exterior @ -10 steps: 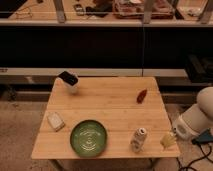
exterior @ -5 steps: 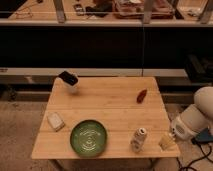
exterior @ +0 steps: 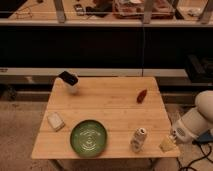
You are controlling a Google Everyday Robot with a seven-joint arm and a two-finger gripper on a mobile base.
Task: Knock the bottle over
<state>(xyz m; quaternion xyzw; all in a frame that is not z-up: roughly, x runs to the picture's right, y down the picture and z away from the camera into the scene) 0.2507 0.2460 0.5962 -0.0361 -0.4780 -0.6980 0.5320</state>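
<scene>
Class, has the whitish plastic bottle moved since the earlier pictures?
No. The whitish plastic bottle stands upright beside the round green plate as before; the gripper is near the wooden table's corner.

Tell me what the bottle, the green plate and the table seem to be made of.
The bottle: probably plastic, matte whitish-beige, faint dark label marks. The green plate: slight sheen, ringed pattern; plastic or glazed ceramic, cannot tell. The table: wood, visible planks and grain. The end effector sits at the table's right edge, beside the bottle.
</scene>
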